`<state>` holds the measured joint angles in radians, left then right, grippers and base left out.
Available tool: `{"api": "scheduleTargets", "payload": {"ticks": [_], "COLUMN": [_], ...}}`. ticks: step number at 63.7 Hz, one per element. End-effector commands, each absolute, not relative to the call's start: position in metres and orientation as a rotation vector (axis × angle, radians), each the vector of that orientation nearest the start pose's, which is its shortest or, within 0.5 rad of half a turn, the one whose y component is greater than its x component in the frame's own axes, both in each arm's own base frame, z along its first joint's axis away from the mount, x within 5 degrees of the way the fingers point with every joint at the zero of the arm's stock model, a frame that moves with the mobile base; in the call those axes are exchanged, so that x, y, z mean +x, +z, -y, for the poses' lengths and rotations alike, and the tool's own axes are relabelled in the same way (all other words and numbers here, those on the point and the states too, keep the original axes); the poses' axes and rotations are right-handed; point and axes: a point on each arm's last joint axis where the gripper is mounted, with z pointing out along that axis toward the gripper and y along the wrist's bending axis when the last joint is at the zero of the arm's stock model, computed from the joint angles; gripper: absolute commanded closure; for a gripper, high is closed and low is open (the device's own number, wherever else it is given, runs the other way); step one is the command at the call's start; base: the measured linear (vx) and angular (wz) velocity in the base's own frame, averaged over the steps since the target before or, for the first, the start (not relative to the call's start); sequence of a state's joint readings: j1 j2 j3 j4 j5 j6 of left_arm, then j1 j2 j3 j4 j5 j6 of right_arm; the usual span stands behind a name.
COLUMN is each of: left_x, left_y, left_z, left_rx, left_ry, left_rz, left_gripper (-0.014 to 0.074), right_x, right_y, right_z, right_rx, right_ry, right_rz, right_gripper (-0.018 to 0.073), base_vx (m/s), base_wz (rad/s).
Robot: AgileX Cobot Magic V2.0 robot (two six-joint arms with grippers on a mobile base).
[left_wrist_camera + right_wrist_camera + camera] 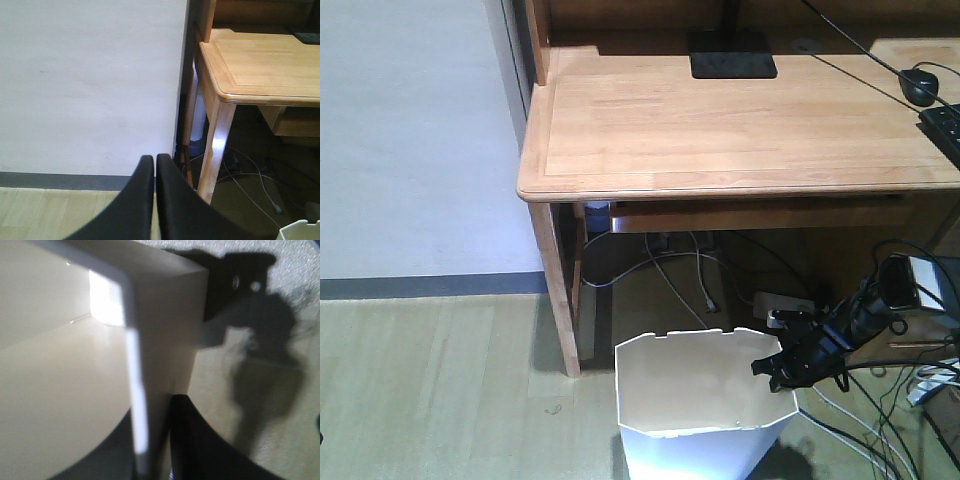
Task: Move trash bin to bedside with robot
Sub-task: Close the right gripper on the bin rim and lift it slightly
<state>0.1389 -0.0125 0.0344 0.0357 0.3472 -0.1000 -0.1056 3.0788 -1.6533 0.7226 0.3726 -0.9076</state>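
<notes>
Down on plank floor (430, 390), right end effector (778, 368) clamps trash bin (690, 395) beside desk (720, 120) (left end effector (155, 172) closed).

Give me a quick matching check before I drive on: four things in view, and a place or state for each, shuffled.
Things:
1. trash bin
2. left end effector
3. right end effector
4. computer mouse

Places or states:
A. lying on the desk top
B. shut, holding nothing, facing the wall
C. standing on the floor by the desk
D. closed on the bin's rim

Pairs: 1-C, 2-B, 3-D, 4-A.
</notes>
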Motion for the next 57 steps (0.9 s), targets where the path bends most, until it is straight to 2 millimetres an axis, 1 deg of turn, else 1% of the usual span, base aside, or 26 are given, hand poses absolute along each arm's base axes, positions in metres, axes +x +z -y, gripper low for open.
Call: {"api": "scheduleTargets", "payload": {"ticks": [1, 7, 14, 16, 17, 21, 27, 32, 35, 40, 46, 52, 57], "left_x": [0.053, 0.053, 0.053, 0.053, 0.053, 0.053, 0.053, 0.053, 0.053, 0.053, 0.053, 0.053, 0.053], "left_y": [0.176, 0.176, 0.176, 0.176, 0.176, 0.176, 0.176, 0.176, 0.176, 0.176, 0.176, 0.176, 0.176], "left_z": [-0.008, -0.008, -0.008, -0.008, -0.008, -0.008, -0.008, -0.008, -0.008, -0.008, -0.008, -0.008, -0.008], "left_rx": [-0.191, -0.191, -0.191, -0.191, -0.191, -0.191, -0.191, -0.191, -0.191, -0.191, -0.191, -0.191, -0.191], "left_ry": [0.054, 0.054, 0.054, 0.054, 0.054, 0.054, 0.054, 0.054, 0.054, 0.054, 0.054, 0.054, 0.054], "left_rz": [-1.766, -1.766, -1.766, -1.766, -1.766, -1.766, -1.766, -1.766, -1.766, -1.766, -1.766, -1.766, -1.766], "left_gripper": [0.0603, 0.0603, 0.0603, 0.0603, 0.0603, 0.0603, 0.0603, 0.0603, 0.0603, 0.0603, 0.0603, 0.0603, 0.0603], "right_x": [0.381, 0.380, 0.378, 0.377, 0.376, 0.374, 0.371, 0.366, 0.364, 0.357, 0.350, 0.344, 0.335], "right_y": [-0.195, -0.187, -0.177, -0.174, -0.173, -0.164, -0.152, -0.142, -0.138, -0.129, -0.117, -0.102, -0.090], "right_z": [0.016, 0.015, 0.014, 0.014, 0.013, 0.011, 0.010, 0.015, 0.021, 0.028, 0.036, 0.043, 0.043], "right_rx": [-0.201, -0.247, -0.175, -0.197, -0.180, -0.245, -0.236, -0.149, -0.097, -0.065, -0.074, -0.100, -0.142], "right_ry": [0.499, 0.510, 0.516, 0.524, 0.532, 0.600, 0.723, 0.815, 0.842, 0.884, 0.934, 0.945, 0.946], "right_rz": [-3.083, -3.060, -3.012, -2.998, -2.992, -2.936, -2.863, -2.815, -2.799, -2.780, -2.767, -2.766, -2.783], "right_gripper": [0.0571, 0.0567, 0.0566, 0.0566, 0.0566, 0.0566, 0.0566, 0.0566, 0.0566, 0.0566, 0.0565, 0.0565, 0.0564], "base_vx": [0.00, 0.00, 0.00, 0.00, 0.00, 0.00, 0.00, 0.00, 0.00, 0.00, 0.00, 0.00, 0.00], "base_wz": [0.00, 0.00, 0.00, 0.00, 0.00, 0.00, 0.00, 0.00, 0.00, 0.00, 0.00, 0.00, 0.00]}}
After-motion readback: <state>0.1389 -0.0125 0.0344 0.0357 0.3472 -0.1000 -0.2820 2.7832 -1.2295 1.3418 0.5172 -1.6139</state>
